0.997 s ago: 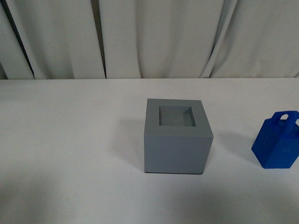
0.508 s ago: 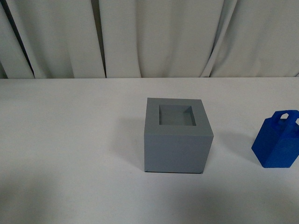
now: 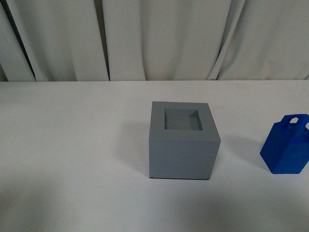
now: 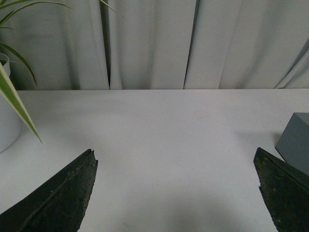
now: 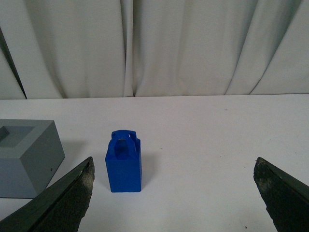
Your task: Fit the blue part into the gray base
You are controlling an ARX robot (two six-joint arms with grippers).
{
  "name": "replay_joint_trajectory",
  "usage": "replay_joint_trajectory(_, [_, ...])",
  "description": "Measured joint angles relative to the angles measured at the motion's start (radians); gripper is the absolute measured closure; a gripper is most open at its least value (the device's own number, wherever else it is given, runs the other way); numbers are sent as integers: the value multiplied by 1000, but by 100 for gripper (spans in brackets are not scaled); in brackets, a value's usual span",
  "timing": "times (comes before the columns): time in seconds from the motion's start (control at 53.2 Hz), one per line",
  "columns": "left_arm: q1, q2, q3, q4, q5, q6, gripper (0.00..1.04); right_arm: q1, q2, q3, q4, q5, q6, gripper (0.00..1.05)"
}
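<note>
On the tabletop (image 3: pixel 72 145): gray base (image 3: pixel 182 140) sits pretty much dead center, square recess facing up, nothing in it
Blue part (image 3: pixel 287 147): standing upright off to the right of the gray base with a clear gap between them, loop handle on top, not in the recess yet; front view clips its right edge
Left jaws: spread wide, just bare tabletop between the tips; a corner of the gray base (image 4: pixel 295 140) shows beside one tip, not touching
Right jaws: also spread wide, gripping nothing; blue part (image 5: pixel 124 162) stands out ahead of them, nearer one tip, no contact
Backdrop: white curtain (image 3: pixel 169 38)
Extras: green plant leaves (image 4: pixel 14 96) at the edge of the left wrist view
</note>
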Motion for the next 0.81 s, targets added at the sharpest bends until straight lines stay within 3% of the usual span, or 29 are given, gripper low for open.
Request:
replay_joint_trajectory(0.019, [0, 0, 0, 0, 0, 0, 6, -19, 16, 7, -21, -51, -9, 7])
replay_joint_trajectory(0.056, [0, 0, 0, 0, -1, 0, 6, -106, 97, 45, -94, -325, -50, 7])
replay_joint_trajectory(0.113, [0, 0, 0, 0, 1, 0, 6, -196, 238, 69, -65, -613, -79, 7])
replay_joint_trajectory(0.207, [0, 0, 0, 0, 0, 0, 6, -211, 388, 117, 32, -798, -80, 7])
replay_joint_trajectory(0.301, [0, 0, 0, 0, 0, 0, 6, -144, 589, 254, 161, -768, -100, 7])
replay_joint_trajectory(0.395, [0, 0, 0, 0, 0, 0, 6, -44, 804, 433, 127, -716, -156, 7])
replay_joint_trajectory(0.602, [0, 0, 0, 0, 0, 0, 6, 53, 1158, 823, -110, -676, -385, 7])
replay_joint_trajectory(0.809, [0, 0, 0, 0, 0, 0, 6, 91, 1419, 1184, -496, -631, -722, 7])
